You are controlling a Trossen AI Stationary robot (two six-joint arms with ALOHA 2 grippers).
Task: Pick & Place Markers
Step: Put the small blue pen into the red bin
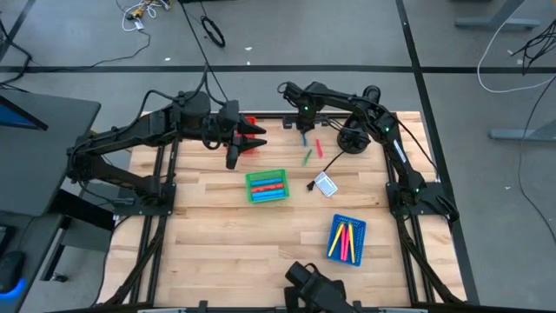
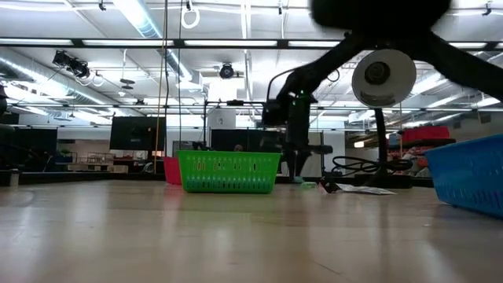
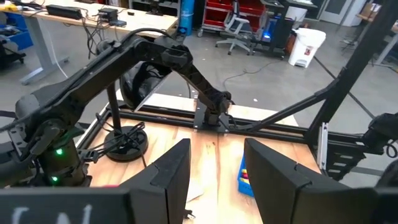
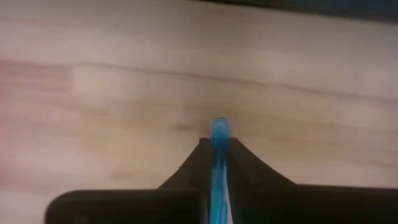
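Observation:
My right gripper points down at the table's far edge, shut on a blue marker. A red marker and a green marker lie flat on the wood just nearer than it. More markers lie in the green tray and the blue tray. My left gripper hangs open above the table's far left, beside the red tray, with nothing between its fingers. My right gripper pinches the blue marker between its two fingers, coming from above and pointing down. One end of the marker sticks out just past the fingertips. Whether the marker is clear of the wood, I cannot tell.
A small white-and-blue card lies between the green tray and the right arm, and a small black item lies beside it. A black round stand with cables sits at the far right. Bare wood shows at the near left.

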